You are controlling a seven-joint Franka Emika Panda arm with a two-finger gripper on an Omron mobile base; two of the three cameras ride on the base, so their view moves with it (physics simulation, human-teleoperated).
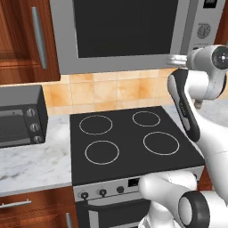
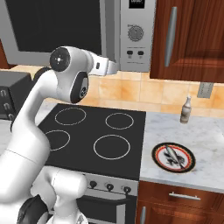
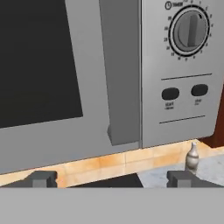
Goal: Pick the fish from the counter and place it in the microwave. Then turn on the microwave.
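Note:
The grey-silver microwave (image 1: 129, 31) hangs over the stovetop with its dark-windowed door shut. Its control strip (image 2: 138, 35) carries a dial (image 3: 189, 30) and two dark buttons (image 3: 170, 93). My gripper (image 3: 111, 179) is raised to the microwave's lower edge, near the seam between door handle and control strip, and stands open with nothing between its fingertips (image 3: 41, 178). The gripper (image 2: 114, 68) sits just below the door's right end, and it is also seen from the other side (image 1: 177, 59). The fish is on the plate on the right counter. The white marble counter (image 2: 205, 131) flanks the stove.
A black four-ring stovetop (image 1: 129, 138) lies below the arm. A dark toaster oven (image 1: 20, 116) stands on the left counter. On the right counter are a red-rimmed plate with dark markings (image 2: 173, 157) and a small bottle (image 2: 186, 109). Wooden cabinets (image 2: 192, 39) flank the microwave.

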